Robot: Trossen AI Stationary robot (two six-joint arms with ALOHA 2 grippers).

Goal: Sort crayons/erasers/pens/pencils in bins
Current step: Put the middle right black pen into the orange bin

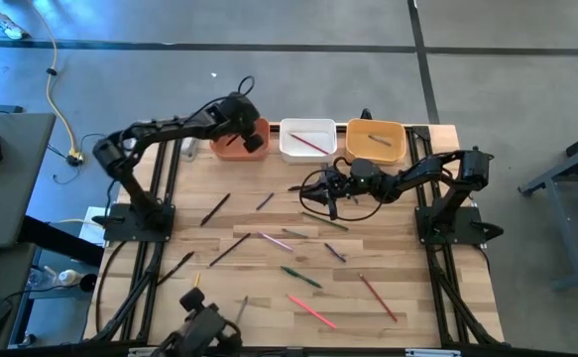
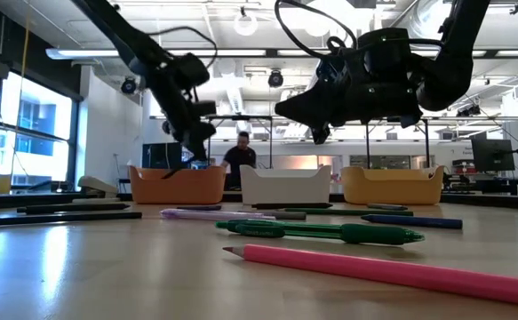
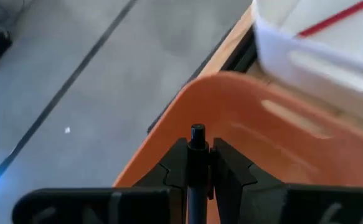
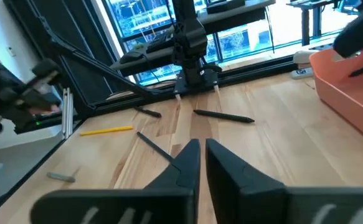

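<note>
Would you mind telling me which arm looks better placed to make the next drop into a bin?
Left, probably. The left gripper is shut on a thin black stick right above the terracotta-orange plastic tub. The right gripper hangs empty over the wooden table.

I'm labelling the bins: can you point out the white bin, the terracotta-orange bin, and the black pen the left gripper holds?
white bin (image 1: 295, 151): high view, near rim.
terracotta-orange bin (image 2: 177, 186): low view, front wall.
black pen (image 3: 197, 138): left wrist view, tip between the left gripper's fingers.
</note>
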